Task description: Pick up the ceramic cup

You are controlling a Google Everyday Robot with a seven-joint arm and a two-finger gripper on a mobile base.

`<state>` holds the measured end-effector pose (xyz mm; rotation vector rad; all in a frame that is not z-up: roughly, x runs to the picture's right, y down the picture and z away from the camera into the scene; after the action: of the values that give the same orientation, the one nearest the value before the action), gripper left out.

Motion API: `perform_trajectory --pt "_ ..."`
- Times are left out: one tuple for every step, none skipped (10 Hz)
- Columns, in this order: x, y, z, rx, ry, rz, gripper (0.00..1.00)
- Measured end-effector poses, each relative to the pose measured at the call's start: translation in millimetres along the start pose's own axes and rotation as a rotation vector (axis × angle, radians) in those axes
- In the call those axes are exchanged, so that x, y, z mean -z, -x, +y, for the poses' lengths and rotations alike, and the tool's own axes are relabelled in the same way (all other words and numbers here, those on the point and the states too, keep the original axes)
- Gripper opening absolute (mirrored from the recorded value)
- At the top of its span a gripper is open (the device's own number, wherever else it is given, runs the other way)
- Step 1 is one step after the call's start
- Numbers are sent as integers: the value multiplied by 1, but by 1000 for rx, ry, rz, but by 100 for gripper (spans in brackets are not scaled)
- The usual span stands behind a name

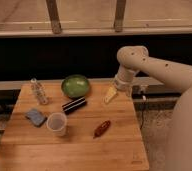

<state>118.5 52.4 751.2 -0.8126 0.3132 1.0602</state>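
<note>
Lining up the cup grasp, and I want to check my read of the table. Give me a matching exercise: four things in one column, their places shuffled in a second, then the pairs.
Things
1. ceramic cup
2. green bowl
3. clear bottle
4. hand

Places
A. far side of the table, near its middle
B. over the table's right part, right of the bowl, well away from the cup
C. left part, nearer the camera, just right of the blue sponge
D. far left part, left of the bowl

Pairs: 1-C, 2-A, 3-D, 4-B
</note>
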Motion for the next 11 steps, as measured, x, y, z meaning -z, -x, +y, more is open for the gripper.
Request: perform_trajectory --pt "2 7 14 37 -2 -3 80" --pt "4 17 39 93 -1 -13 80" --pt "4 25 65 147 7 -27 80" --pt "3 28 93 204 18 -36 80" --pt "-1 31 122 258 29 -47 80" --pt "-6 36 151 305 45 -62 80" --pt "-10 42 171 337 60 -76 80" --pt "-16 49 201 383 94 -103 80" --pt "-17 50 207 394 101 -107 80" --pt "-17 50 207 394 101 -107 80" --pt "-17 49 205 392 100 -108 80"
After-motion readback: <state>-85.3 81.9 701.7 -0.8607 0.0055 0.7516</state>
